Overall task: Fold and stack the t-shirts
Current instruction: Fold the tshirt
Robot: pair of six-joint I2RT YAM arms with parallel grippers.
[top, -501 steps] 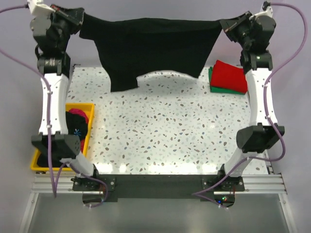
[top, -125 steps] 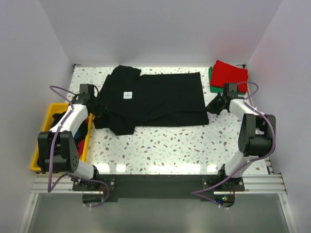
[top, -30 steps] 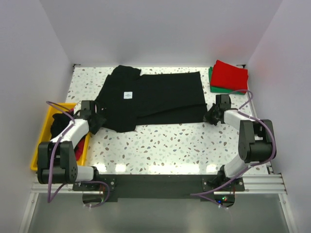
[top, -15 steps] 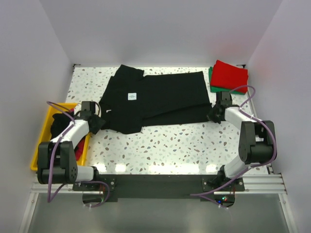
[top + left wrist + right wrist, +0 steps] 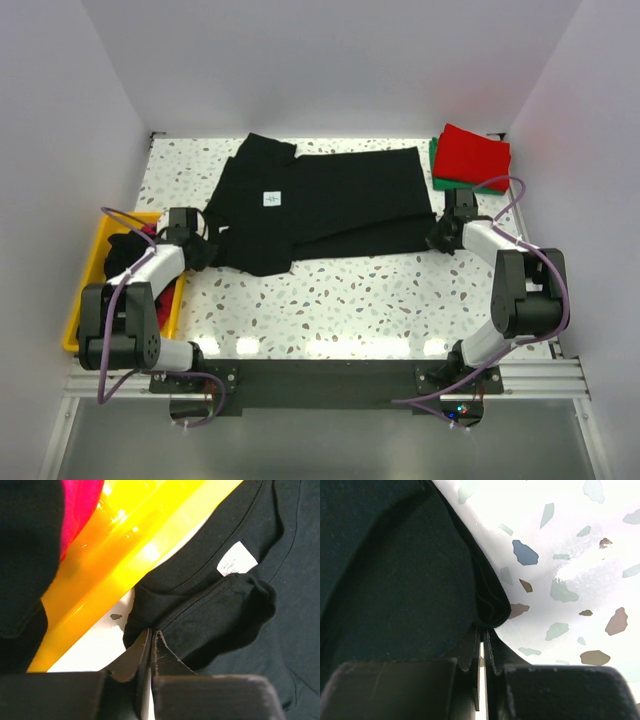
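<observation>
Top view, black t-shirt point(image 5: 330, 205): spread flat on the far half of the table point(image 5: 350, 300), collar to the left.
Top view, stack: red t-shirt point(image 5: 475, 152) on green t-shirt point(image 5: 437, 170), far right corner.
Top view, arms: left gripper point(image 5: 205, 250) at the shirt's near left edge, beside the yellow bin point(image 5: 75, 332); right gripper point(image 5: 436, 238) at its near right corner.
Left wrist, claw: clenched on a black fold near the neck label point(image 5: 237, 559).
Right wrist, claw: clenched on the shirt's folded hem.
</observation>
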